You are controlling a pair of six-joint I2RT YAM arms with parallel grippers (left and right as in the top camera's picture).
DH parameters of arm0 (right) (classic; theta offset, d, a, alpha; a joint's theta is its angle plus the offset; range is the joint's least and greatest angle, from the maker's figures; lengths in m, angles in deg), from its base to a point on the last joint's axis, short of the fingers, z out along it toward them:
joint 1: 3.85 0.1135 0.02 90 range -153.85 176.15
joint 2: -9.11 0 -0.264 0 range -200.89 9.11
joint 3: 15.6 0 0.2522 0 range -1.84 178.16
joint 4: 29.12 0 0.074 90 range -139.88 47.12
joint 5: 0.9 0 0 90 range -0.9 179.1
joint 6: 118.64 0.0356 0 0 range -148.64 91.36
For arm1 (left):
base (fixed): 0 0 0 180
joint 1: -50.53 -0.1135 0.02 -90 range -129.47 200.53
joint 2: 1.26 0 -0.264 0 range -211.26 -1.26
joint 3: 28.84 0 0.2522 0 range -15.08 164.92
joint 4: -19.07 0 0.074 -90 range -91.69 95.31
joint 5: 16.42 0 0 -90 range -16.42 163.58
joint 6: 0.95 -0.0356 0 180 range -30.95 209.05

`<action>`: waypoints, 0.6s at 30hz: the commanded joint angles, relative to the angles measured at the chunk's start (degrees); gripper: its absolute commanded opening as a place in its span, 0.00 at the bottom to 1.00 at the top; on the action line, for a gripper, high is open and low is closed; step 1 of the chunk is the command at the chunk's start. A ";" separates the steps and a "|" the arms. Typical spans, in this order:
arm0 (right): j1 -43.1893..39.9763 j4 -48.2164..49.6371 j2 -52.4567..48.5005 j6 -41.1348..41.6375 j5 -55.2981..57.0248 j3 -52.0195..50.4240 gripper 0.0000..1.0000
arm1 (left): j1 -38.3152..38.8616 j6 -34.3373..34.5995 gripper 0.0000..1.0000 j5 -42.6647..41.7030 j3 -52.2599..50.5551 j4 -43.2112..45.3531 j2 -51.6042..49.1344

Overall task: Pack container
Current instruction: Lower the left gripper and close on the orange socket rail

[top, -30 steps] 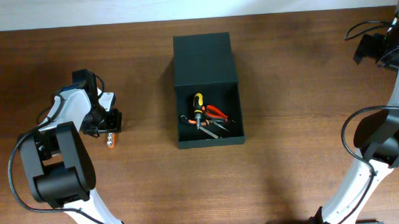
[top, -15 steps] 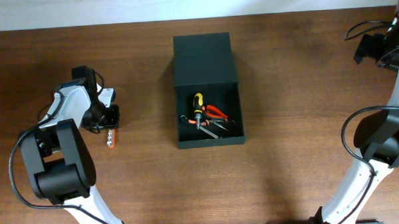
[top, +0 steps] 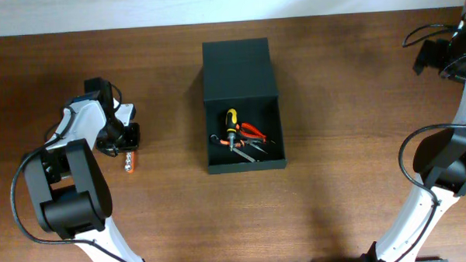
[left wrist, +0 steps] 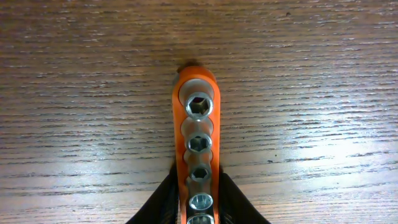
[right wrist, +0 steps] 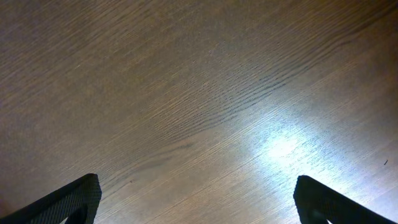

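The container point(top: 244, 163) is a dark box in the middle of the table, its flap lid point(top: 238, 68) folded back. Inside lie a yellow-handled screwdriver point(top: 231, 122) and orange-handled pliers point(top: 253, 132). Far to its left an orange rail of silver sockets point(left wrist: 198, 130) lies on the wood, also seen from overhead as the socket rail point(top: 130, 161). My left gripper point(left wrist: 199, 208) has both black fingers point(left wrist: 163, 204) pressed against the rail's sides. My right gripper point(right wrist: 199, 202) hangs open over bare wood at the table's far right corner point(top: 440, 58), its fingertips point(right wrist: 74, 199) wide apart.
The table's back edge meets a pale wall point(top: 229, 5) just behind the container. Both arm bases stand at the front corners, the left arm base point(top: 68, 207) and the right arm base point(top: 444, 170).
The left gripper's fingers have closed in onto the socket rail, and its wrist shifted slightly toward the back. The right arm has not moved.
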 commanded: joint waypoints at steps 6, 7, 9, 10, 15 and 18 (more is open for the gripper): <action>-0.42 0.00 1.40 -0.31 0.87 -0.20 0.99 | -0.04 -0.07 0.14 -1.25 0.70 -0.66 -1.51; -0.42 0.00 1.40 -0.31 0.87 -0.20 0.99 | -0.04 -0.07 0.15 -1.25 0.70 -0.66 -1.51; -0.42 0.00 1.40 -0.31 0.87 -0.20 0.99 | -0.04 -0.04 0.15 -1.25 0.87 -0.70 -1.51; -0.42 0.00 1.40 -0.31 0.87 -0.20 0.99 | -0.02 -0.04 0.15 -1.27 1.18 -0.90 -1.49; -0.42 0.00 1.40 -0.31 0.87 -0.20 0.99 | -0.04 -0.04 0.15 -1.27 5.46 -3.17 -1.46; -0.42 0.00 1.40 -0.31 0.87 -0.20 0.99 | -0.02 -0.04 0.14 -1.27 10.14 -5.31 -1.46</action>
